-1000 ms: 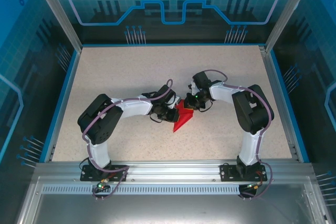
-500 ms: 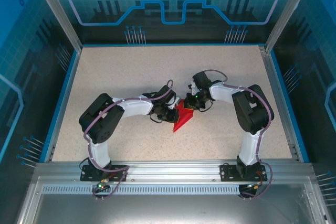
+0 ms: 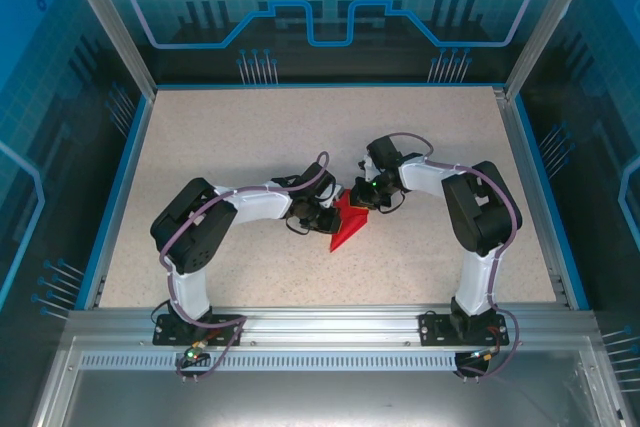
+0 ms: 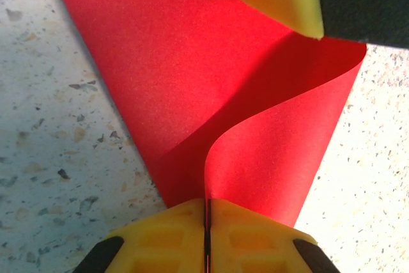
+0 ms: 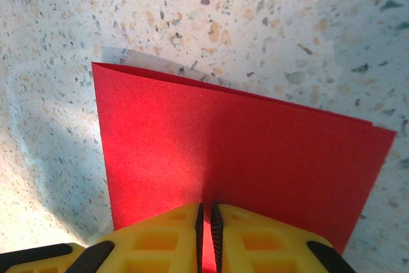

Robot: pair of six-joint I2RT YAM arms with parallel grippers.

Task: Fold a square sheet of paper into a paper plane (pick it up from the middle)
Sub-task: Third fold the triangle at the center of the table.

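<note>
Folding partway: your left gripper (image 4: 207, 225) clenches and your right gripper (image 5: 206, 228) presses on the square sheet of paper (image 4: 185, 62), now a creased wedge; wing folds remain.

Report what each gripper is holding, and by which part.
Only the left gripper holds the red paper. The left gripper pinches the edge of a raised, curling flap; the right gripper presses on top of the folded layers.
</note>
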